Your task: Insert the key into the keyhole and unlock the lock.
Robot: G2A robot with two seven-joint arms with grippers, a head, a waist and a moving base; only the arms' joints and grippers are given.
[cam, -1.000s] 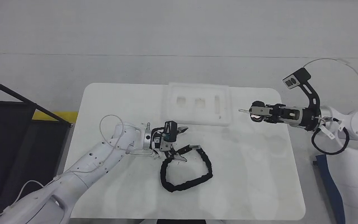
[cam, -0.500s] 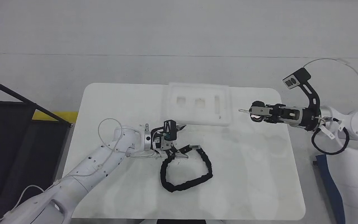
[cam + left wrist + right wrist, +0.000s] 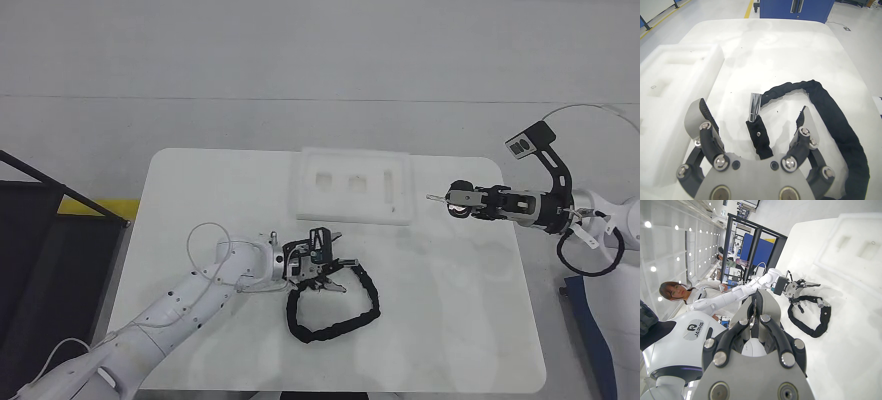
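Note:
The lock is a black fabric-sleeved chain (image 3: 335,318) lying in a loop on the white table, with a chrome cylinder (image 3: 755,105) at one end. My left gripper (image 3: 753,109) is open and low over the table. Its fingers (image 3: 705,111) stand on either side of the cylinder end without touching it. In the top view the left gripper (image 3: 325,272) is at the loop's upper left. My right gripper (image 3: 452,197) hovers above the table's right side, shut on the small metal key (image 3: 754,307), far from the lock (image 3: 810,330).
A white foam tray (image 3: 300,200) with several recesses lies at the table's far edge, close beside the left gripper (image 3: 797,291). Bare tabletop (image 3: 450,300) stretches between the lock and the right arm. A blue cabinet (image 3: 795,9) stands beyond the table.
The left gripper has slid right and slightly toward the front edge, so the lock's cylinder end now lies between its open fingers. The right arm and key have not moved.

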